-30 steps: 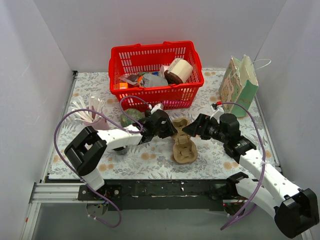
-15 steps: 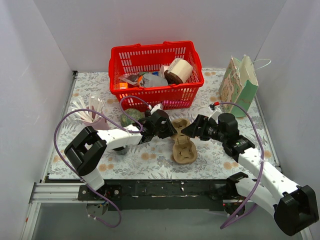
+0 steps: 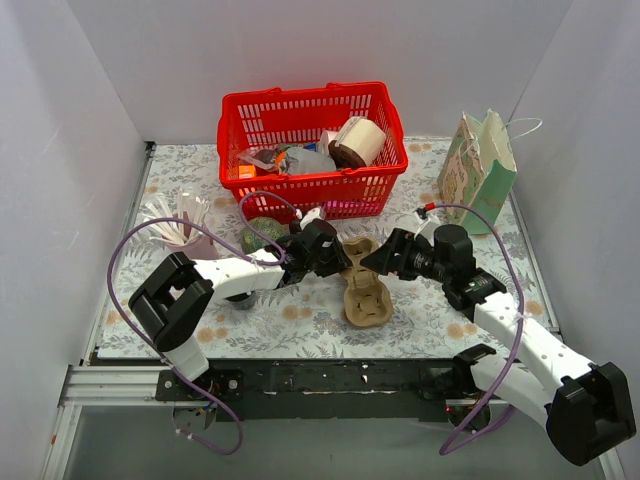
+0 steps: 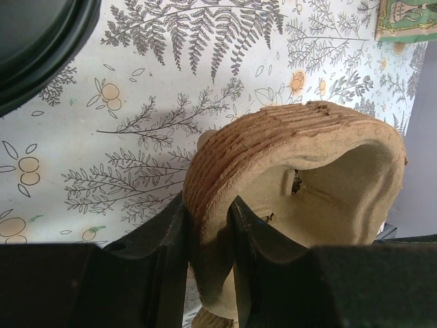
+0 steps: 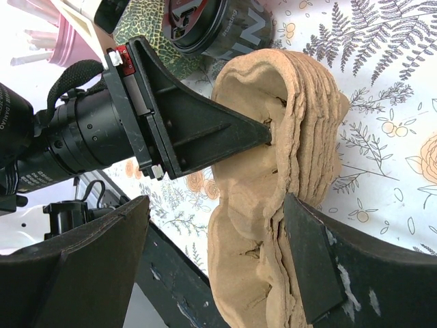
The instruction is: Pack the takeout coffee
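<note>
A stack of brown pulp cup carriers [image 3: 365,292] lies on the floral table in the middle. My left gripper [image 3: 338,256] is shut on the stack's upper left rim; in the left wrist view the fingers [image 4: 208,213] pinch the ribbed edge of the carriers [image 4: 307,171]. My right gripper [image 3: 378,259] is open, its jaws set wide on either side of the stack's upper part [image 5: 273,205] in the right wrist view, the right finger [image 5: 307,260] against the stacked edges. A black lidded coffee cup [image 5: 218,24] lies behind the carriers.
A red basket [image 3: 310,105] holding a cup and packets stands at the back. A green paper bag [image 3: 480,165] stands at the back right. A pink holder with straws [image 3: 185,232] and a green patterned cup [image 3: 262,235] sit at the left.
My right gripper has barely moved, still beside the carrier stack. The left gripper has stayed shut on the rim.
</note>
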Action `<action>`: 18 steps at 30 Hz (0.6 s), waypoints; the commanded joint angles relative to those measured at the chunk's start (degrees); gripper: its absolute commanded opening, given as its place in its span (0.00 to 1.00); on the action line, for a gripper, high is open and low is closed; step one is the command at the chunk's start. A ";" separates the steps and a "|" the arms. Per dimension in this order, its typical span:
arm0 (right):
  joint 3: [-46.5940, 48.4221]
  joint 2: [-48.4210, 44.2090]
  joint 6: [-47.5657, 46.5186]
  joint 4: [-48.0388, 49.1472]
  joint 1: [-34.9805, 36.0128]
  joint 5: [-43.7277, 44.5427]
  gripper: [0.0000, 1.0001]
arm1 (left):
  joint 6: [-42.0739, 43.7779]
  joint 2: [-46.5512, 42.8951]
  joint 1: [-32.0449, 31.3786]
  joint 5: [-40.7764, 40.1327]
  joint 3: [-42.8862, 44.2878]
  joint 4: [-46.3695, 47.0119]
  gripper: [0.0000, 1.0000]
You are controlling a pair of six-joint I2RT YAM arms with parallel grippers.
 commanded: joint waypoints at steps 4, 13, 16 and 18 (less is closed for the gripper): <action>1.23 2.88 1.99 9.61 0.94 -4.51 0.86 | 0.42 -0.12 -0.82 1.59 2.70 2.13 0.00; 2.99 4.55 0.06 11.29 3.23 -3.81 0.86 | 0.16 1.28 -0.82 3.26 3.66 1.34 0.00; 2.72 5.87 -0.38 10.58 3.32 -3.28 0.86 | 0.16 1.11 -0.91 3.52 3.84 1.34 0.00; 2.37 7.10 -0.47 9.54 3.32 -2.49 0.85 | 0.25 0.58 -0.91 3.35 3.67 1.42 0.00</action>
